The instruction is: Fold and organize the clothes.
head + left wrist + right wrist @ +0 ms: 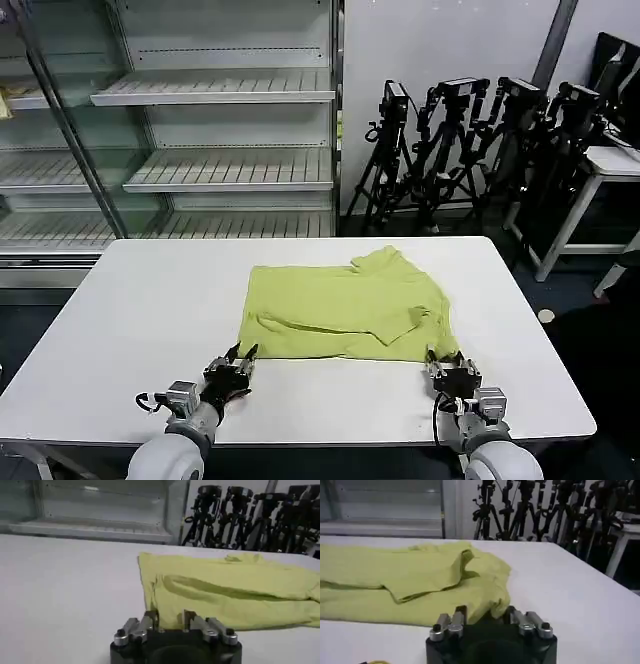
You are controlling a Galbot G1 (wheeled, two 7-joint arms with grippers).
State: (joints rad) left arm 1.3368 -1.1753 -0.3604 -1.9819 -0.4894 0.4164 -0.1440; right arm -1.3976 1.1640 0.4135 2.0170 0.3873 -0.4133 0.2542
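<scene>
A white rectangular table was set before empty metal shelves. The folded lime T-shirt lay just beyond the unclenched left gripper and right gripper.

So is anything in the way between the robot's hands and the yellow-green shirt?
No, nothing visible. The left gripper and right gripper both sit open on the white table, right at the near edge of the lime T-shirt, one at each near corner, with just bare tabletop between.
</scene>
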